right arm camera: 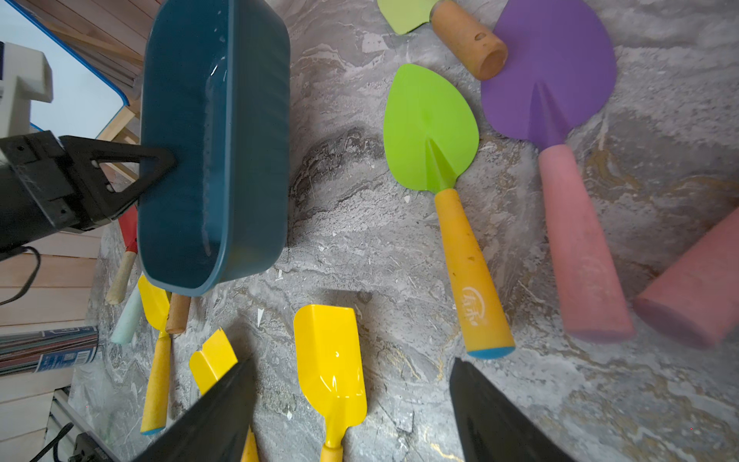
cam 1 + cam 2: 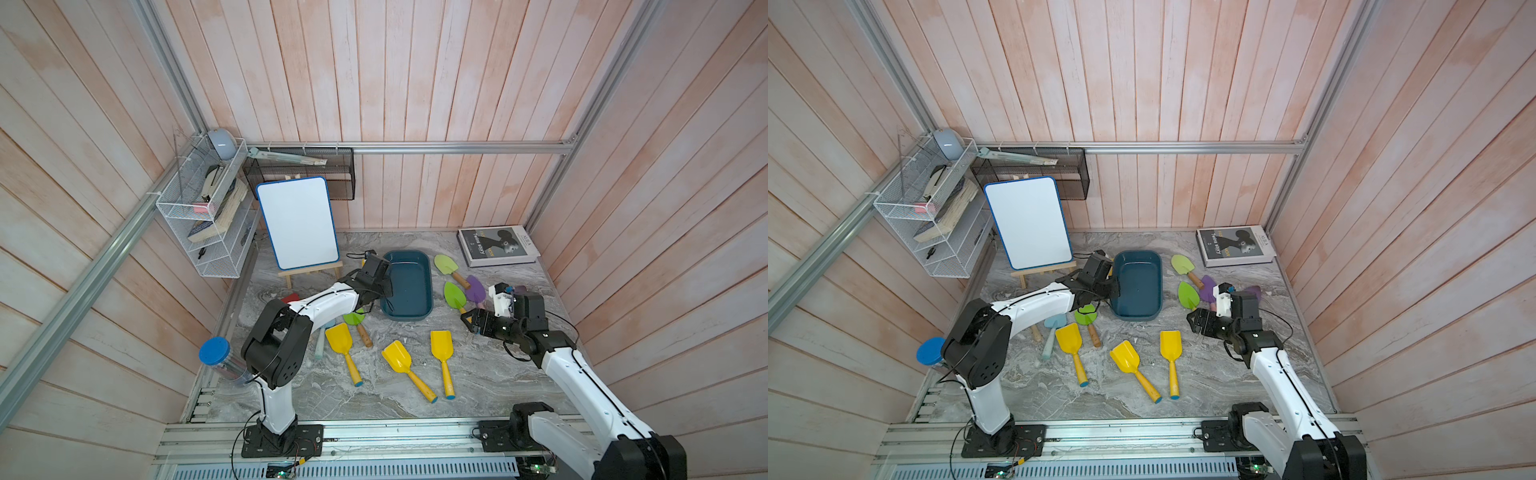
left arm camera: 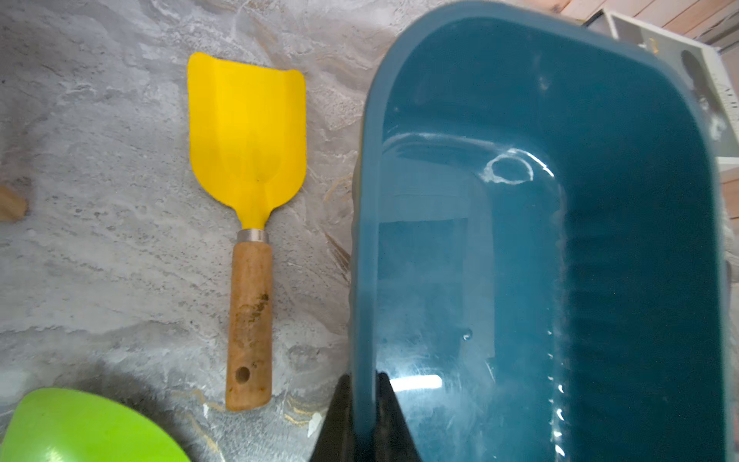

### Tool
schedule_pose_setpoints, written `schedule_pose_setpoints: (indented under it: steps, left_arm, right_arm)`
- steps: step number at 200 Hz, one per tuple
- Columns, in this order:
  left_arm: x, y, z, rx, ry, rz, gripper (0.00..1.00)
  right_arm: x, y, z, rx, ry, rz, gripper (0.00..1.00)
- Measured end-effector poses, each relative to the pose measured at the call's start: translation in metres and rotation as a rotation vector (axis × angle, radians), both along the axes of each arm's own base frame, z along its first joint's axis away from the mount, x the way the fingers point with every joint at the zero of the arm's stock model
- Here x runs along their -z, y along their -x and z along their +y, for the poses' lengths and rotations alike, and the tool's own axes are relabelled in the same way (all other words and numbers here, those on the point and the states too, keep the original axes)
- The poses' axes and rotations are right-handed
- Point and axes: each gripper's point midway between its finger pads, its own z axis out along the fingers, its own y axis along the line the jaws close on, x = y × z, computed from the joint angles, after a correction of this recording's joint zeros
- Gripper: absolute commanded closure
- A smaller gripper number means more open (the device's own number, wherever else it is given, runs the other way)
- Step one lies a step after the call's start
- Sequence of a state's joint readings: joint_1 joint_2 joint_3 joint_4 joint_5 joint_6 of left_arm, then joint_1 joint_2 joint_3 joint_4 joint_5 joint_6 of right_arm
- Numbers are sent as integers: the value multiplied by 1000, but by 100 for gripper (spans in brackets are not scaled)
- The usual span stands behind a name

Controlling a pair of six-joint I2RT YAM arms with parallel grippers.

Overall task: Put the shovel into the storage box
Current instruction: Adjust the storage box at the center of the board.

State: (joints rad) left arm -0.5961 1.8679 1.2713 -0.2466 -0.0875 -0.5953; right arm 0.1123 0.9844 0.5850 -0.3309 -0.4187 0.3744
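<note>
The storage box (image 2: pixel 409 286) (image 2: pixel 1138 286) is a dark teal tub with nothing in it, standing at the middle back of the table. My left gripper (image 2: pixel 384 286) (image 3: pixel 364 400) is shut on the storage box's left rim (image 1: pixel 160 160). Several shovels lie around it. A yellow shovel (image 3: pixel 248 140) with a wooden handle lies just left of the box. Three yellow ones (image 2: pixel 397 357) lie in front. A green shovel (image 1: pixel 430 128) and a purple one (image 1: pixel 552 68) lie to the right. My right gripper (image 2: pixel 467 322) (image 1: pixel 352 400) hangs open and holds nothing, just short of the green shovel's handle.
A whiteboard on a wooden easel (image 2: pixel 297 222) stands behind the left arm. A book (image 2: pixel 496 245) lies at the back right. A white wire rack (image 2: pixel 203 208) and a black mesh basket (image 2: pixel 303 172) hang on the walls. A blue-lidded tube (image 2: pixel 216 353) stands front left.
</note>
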Motion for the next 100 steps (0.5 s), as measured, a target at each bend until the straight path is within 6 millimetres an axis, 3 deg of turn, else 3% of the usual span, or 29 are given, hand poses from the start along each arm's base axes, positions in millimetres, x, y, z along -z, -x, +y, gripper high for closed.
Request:
schedule_pose_setpoints:
  steps: [52, 100]
  left_arm:
    - [30, 0, 5, -19, -49, 43, 100]
    - [34, -1, 4, -31, -43, 50, 100]
  right_arm:
    - [7, 0, 1, 4, -14, 16, 18]
    - [10, -1, 2, 2, -19, 19, 18]
